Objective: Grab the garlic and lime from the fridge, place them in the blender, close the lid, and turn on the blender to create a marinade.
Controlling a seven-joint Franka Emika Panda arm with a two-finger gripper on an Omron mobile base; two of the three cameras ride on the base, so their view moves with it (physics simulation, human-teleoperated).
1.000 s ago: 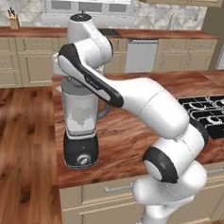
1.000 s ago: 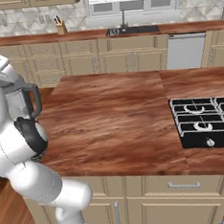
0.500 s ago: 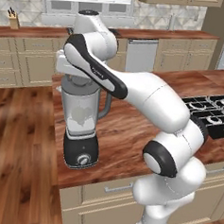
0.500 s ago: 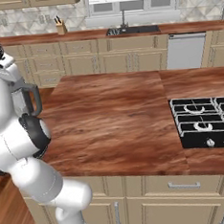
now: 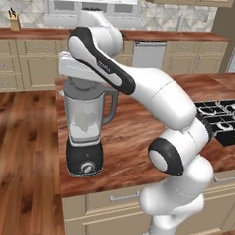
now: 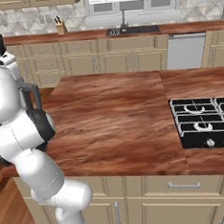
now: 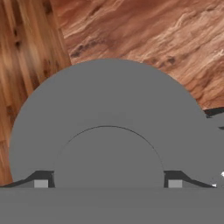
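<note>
Left base view: the blender (image 5: 86,129) stood near the left front corner of the wood-topped counter (image 5: 133,135), its black base with the round silver dial (image 5: 88,166) facing the camera. The clear jug was upright, handle on the side toward the stove. Something pale lay inside the jug, about halfway down; too blurred to identify.

The white arm reached from the lower right, over the counter, and bent down so that its wrist sat directly above the jug's mouth. The jug's grey lid was visible below the hand there.

Hand view: the hand (image 7: 107,183) looked straight down on the lid (image 7: 109,109), a round dark grey disc with its raised central knob (image 7: 108,157) lying between the two fingertips (image 7: 41,183). The fingers were spread wide, one on either side of the knob, with no gap visible at either side; contact with the knob could not be confirmed. Wood of the counter and plank floor showed beyond the lid's edge.

Right base view: the arm's lower links stood at the left edge, the blender's dark handle partly seen behind them. A gas hob (image 6: 204,125) was set in the counter's right side, well apart from the blender. A sink (image 6: 126,30), a dishwasher (image 6: 185,51) and a knife block (image 6: 60,27) lined the back wall.
</note>
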